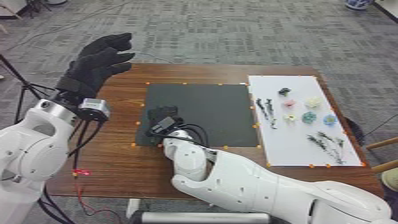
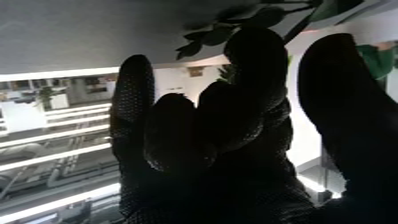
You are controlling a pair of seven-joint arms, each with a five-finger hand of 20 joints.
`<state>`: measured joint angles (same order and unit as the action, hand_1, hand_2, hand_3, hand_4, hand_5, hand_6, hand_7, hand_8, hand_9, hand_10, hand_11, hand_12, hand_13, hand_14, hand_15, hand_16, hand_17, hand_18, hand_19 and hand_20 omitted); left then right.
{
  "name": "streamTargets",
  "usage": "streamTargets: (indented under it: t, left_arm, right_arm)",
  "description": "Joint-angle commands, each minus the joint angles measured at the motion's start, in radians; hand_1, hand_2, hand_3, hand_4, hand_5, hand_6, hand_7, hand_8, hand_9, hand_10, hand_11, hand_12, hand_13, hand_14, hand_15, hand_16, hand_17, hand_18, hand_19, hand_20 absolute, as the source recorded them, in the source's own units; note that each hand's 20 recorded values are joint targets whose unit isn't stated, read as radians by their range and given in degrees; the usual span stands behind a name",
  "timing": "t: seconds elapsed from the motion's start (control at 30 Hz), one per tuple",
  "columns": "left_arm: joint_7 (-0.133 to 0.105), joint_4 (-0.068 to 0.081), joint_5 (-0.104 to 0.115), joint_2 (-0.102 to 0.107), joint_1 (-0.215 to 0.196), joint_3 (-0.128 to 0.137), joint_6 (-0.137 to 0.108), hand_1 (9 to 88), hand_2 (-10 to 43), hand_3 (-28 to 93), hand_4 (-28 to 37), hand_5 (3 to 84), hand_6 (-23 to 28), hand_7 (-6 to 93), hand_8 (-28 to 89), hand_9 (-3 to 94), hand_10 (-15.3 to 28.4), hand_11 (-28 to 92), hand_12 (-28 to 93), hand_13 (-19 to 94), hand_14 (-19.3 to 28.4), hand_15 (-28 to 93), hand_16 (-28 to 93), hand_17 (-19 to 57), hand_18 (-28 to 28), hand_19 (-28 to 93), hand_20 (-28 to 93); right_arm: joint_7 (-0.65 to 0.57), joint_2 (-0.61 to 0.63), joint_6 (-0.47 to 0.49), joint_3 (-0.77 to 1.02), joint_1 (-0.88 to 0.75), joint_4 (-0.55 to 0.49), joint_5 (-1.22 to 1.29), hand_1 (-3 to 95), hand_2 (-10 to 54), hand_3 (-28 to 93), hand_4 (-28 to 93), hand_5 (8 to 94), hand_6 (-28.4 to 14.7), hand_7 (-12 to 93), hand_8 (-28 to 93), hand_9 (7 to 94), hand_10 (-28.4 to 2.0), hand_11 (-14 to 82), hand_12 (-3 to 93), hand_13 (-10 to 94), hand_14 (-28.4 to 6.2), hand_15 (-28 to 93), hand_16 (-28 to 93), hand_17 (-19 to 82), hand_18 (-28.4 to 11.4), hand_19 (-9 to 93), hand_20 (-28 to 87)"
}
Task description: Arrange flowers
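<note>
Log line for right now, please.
right hand: over dark mat, leaves nearby | left hand: raised, open | flowers: on white sheet

On the white sheet (image 1: 280,157), toward the right of the scene, two thin dark sprigs (image 1: 272,115) lie side by side along the left edge, pointing near to far. Right of them are small loose blooms: a dark one (image 1: 284,92) farthest, then a pink one (image 1: 289,103) with a cream one (image 1: 313,102) to its right. Nearer sit a pale yellow (image 1: 290,118), a teal (image 1: 309,117) and a blue (image 1: 330,120) bloom, left to right. Nearest, spindly green sprigs (image 1: 327,145) fan out. The right wrist view shows rounded dark leaves (image 2: 216,36) on a stem.
</note>
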<state>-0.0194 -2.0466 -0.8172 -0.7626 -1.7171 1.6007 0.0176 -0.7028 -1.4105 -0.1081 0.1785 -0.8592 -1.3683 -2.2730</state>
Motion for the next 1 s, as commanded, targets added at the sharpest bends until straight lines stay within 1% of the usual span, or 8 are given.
streamTargets:
  t: [0.03,0.33,0.43,0.47,0.5,0.57,0.67,1.0]
  left_arm:
    - [-0.013,-0.034,0.0,-0.009,-0.071,0.065,-0.025,27.9,-8.4,68,-28.1,23.3,2.1,30.3,-14,15.8,10.3,32,13,10,13.3,48,-7,-9.1,19.4,40,12]
    - [-0.029,-0.084,0.0,-0.015,-0.199,0.177,-0.056,27.8,-8.3,68,-28.2,23.5,2.2,30.1,-14,15.9,10.5,32,13,10,13.5,48,-8,-9.1,19.4,40,12]
    - [-0.032,-0.096,-0.001,-0.02,-0.231,0.203,-0.065,27.8,-8.2,68,-28.2,23.5,2.2,30.1,-14,15.9,10.5,32,13,10,13.5,48,-8,-9.1,19.4,40,12]
    - [-0.029,-0.096,-0.002,-0.022,-0.233,0.207,-0.065,27.8,-8.2,68,-28.2,23.5,2.2,30.0,-14,15.9,10.5,32,13,10,13.5,48,-8,-9.1,19.4,40,12]
    - [-0.031,-0.097,-0.006,-0.023,-0.238,0.212,-0.065,27.7,-8.2,68,-28.2,23.5,2.2,30.0,-14,15.9,10.5,32,13,10,13.5,48,-8,-9.1,19.4,40,12]
    - [-0.03,-0.099,-0.002,-0.024,-0.242,0.214,-0.066,27.8,-8.3,68,-28.2,23.5,2.2,30.0,-14,15.9,10.5,32,13,10,13.4,48,-8,-9.1,19.4,40,12]
    - [-0.032,-0.1,-0.007,-0.026,-0.243,0.217,-0.064,27.9,-8.3,68,-28.2,23.5,2.2,30.0,-14,15.9,10.4,32,13,10,13.5,48,-8,-9.1,19.4,40,12]
    - [-0.034,-0.106,-0.001,-0.023,-0.25,0.218,-0.071,27.9,-8.3,68,-28.2,23.4,2.2,30.0,-14,15.8,10.4,32,13,10,13.4,48,-7,-9.1,19.5,40,12]
  right_arm:
    - [-0.025,0.079,0.013,-0.111,-0.023,0.027,-0.019,31.5,-9.5,85,-28,71.2,1.5,60,25,75.6,-10.4,65.4,57.7,70,-12.1,83,47,29,-18.3,73,36]
    - [-0.089,0.227,-0.113,-0.183,0.085,-0.197,-0.028,30.9,-9.5,84,-26,63.3,-0.7,60,22,69.6,-11.7,68.3,61.8,66,-13.5,85,49,28,-20.6,76,41]
    - [0.043,0.304,-0.195,-0.136,0.06,-0.289,0.075,30.5,-8.4,85,-24,60.9,-1.8,53,18,66.8,-12.4,68.7,63.0,63,-14.2,85,50,26,-21.1,76,43]
    - [0.182,0.332,-0.183,-0.071,0.016,-0.305,0.111,29.9,-2.5,86,-23,60.8,-1.8,47,14,65.9,-12.7,68.6,63.3,61,-14.8,86,50,25,-21.0,76,44]
    - [0.176,0.344,-0.195,-0.075,0.02,-0.33,0.158,30.7,0.3,87,-24,60.3,-1.4,44,12,65.8,-12.7,67.2,65.9,61,-14.8,86,50,25,-20.9,75,45]
    - [0.254,0.355,-0.004,0.074,-0.079,-0.379,0.193,28.1,17.2,92,-21,58.2,0.7,26,-6,68.8,-12.2,65.7,67.0,63,-14.4,87,48,28,-20.4,77,46]
    - [0.3,0.357,0.051,0.118,-0.116,-0.387,0.208,19.6,33.4,93,-7,49.9,3.0,18,-13,77.2,-11.6,73.3,46.0,72,-13.1,88,41,33,-20.9,82,46]
    - [0.349,0.325,0.198,0.122,-0.129,-0.377,0.179,16.1,36.5,93,-4,51.3,4.1,18,-14,80.2,-11.0,75.7,42.8,74,-13.3,90,41,35,-22.0,85,46]
